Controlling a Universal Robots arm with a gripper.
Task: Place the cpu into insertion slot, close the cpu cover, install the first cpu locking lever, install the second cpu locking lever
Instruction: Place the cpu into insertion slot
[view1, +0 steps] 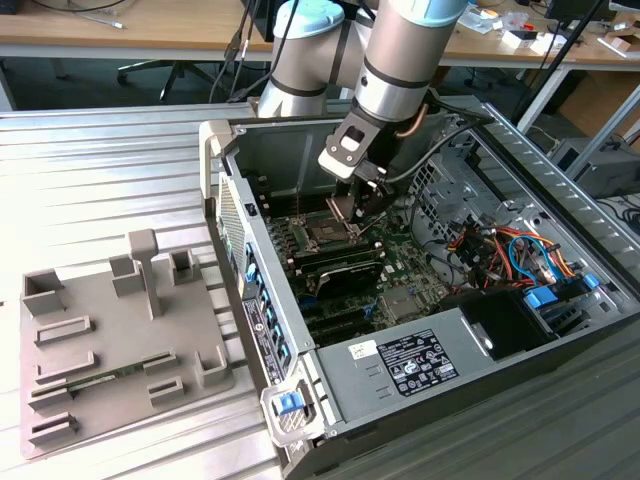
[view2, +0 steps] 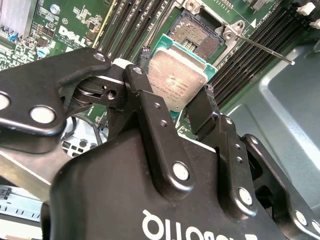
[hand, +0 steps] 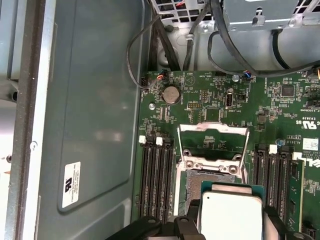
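Inside the open grey metal computer case (view1: 240, 230), which lies on its side on the ribbed metal table (view1: 100, 170), the arm reaches down so that the black two-fingered gripper (view1: 360, 205) hangs over the green motherboard (view1: 400, 270). In the second wrist view its fingers (view2: 210, 102) are clamped on opposite edges of the cpu (view2: 177, 77), a small flat square chip with a dull silver-grey top on a green base. This edge grip leaves the chip's underside free for the contacts and holds it nearly level. The chip sits just over the near edge of the square insertion slot (hand: 200, 186). Most of the slot's bare contact field shows beyond it, so I judge it not yet seated, though I cannot tell whether one edge touches. The cpu cover (hand: 213, 128), a thin silvery metal frame with a square window, stands swung up on the far side of the slot, which keeps the opening clear. A thin metal locking lever (view2: 265, 47) juts out unlatched beside the slot. The black memory slots (hand: 155, 180) flanking it look empty in the first wrist view. The case also holds a bundle of orange and blue cables (view1: 500, 245) toward the exterior view's right. Outside the case, at the exterior view's left, a grey moulded holder tray (view1: 100, 300) rests on the table with what looks like a thin green board (view1: 85, 383) in one of its grooves.
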